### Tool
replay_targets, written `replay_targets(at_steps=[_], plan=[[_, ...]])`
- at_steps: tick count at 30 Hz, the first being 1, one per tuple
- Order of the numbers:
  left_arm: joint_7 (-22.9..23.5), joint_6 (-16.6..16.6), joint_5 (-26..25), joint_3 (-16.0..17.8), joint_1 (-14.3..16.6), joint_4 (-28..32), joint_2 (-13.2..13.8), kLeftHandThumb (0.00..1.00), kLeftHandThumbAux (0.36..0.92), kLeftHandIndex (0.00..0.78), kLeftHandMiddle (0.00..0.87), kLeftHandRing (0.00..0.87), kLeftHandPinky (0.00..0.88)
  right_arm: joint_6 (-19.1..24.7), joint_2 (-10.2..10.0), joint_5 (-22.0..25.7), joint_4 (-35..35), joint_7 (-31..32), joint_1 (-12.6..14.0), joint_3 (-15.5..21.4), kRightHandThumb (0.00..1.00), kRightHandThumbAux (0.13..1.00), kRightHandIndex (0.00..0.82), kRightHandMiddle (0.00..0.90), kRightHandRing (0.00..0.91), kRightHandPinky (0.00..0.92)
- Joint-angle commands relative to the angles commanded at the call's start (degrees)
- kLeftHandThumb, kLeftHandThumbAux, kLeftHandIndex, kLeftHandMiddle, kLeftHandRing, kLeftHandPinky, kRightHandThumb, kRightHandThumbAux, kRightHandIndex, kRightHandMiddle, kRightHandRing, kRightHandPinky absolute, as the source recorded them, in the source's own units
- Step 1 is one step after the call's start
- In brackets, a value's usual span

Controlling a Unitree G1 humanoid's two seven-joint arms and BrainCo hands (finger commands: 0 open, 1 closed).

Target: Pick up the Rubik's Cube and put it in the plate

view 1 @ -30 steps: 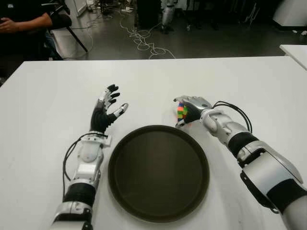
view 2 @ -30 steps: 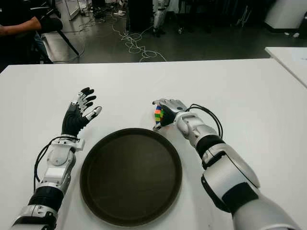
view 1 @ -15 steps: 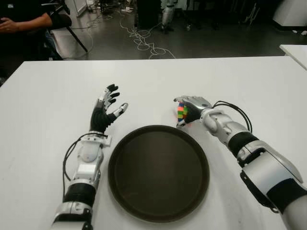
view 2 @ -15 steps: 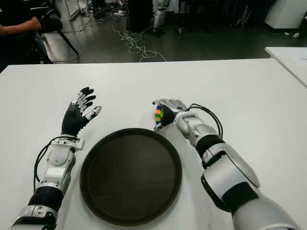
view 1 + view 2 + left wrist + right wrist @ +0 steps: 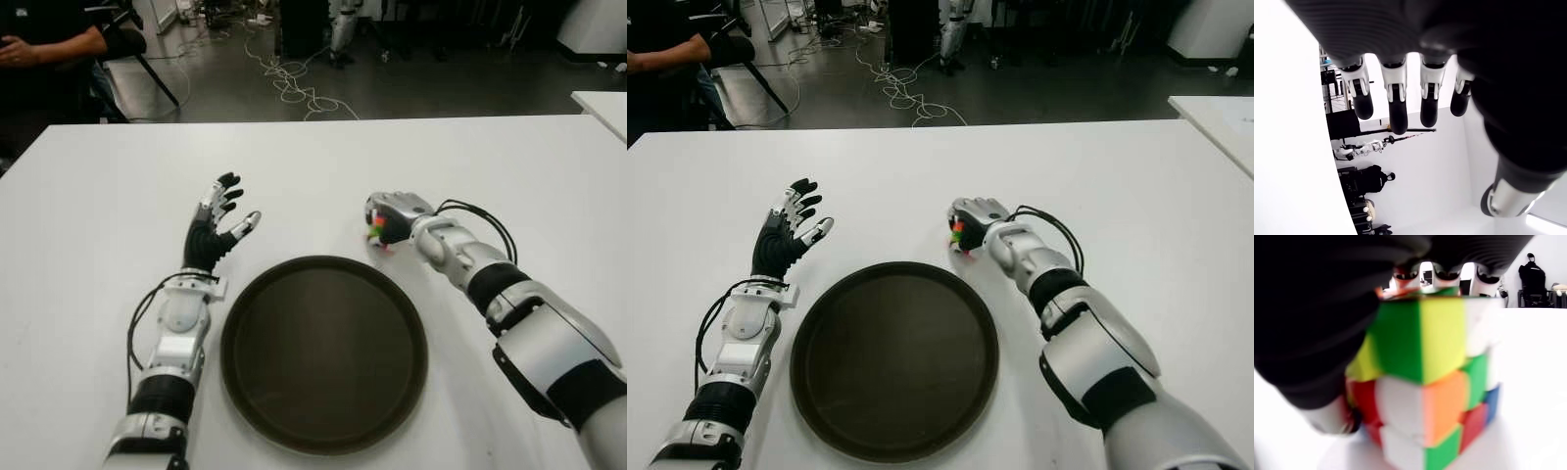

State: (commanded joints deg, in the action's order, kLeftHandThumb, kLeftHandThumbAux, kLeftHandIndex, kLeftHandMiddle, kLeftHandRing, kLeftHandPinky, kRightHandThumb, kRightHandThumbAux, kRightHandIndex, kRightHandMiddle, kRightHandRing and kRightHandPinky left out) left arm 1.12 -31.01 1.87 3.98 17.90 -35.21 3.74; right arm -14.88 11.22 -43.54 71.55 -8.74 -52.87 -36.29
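The Rubik's Cube [image 5: 1435, 382] sits inside the right hand [image 5: 390, 217], whose fingers [image 5: 1447, 276] curl over its top while the palm presses against one side; green, yellow, orange, red and white squares show in the right wrist view. From the head cameras only a sliver of colour peeks out from under the hand, so whether the cube touches the table [image 5: 98, 196] or is lifted just clear of it is hard to say. The hand and cube are near the middle of the table, just beyond the far right rim of the plate [image 5: 323, 431], apart from it and not over it. The plate is dark, round and shallow, lying toward the near edge of the table. The left hand [image 5: 217, 227] shows beside the plate's far left rim, fingers [image 5: 1396, 105] spread and straight, holding nothing. Past the far edge of the table, cables [image 5: 294, 83] trail over a dark floor, and a person's arm [image 5: 49, 44] shows near the far left corner.
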Motion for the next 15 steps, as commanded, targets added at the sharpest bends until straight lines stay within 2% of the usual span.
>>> replay_targets(at_steps=[15], plan=[[-0.2,0.5,0.2,-0.1,-0.7,1.5,-0.1,0.049,0.688,0.082,0.154,0.136,0.119,0.5,0.0,0.9,-0.4,-1.6,0.1,1.0,0.690,0.739,0.415,0.567,0.580,0.562]])
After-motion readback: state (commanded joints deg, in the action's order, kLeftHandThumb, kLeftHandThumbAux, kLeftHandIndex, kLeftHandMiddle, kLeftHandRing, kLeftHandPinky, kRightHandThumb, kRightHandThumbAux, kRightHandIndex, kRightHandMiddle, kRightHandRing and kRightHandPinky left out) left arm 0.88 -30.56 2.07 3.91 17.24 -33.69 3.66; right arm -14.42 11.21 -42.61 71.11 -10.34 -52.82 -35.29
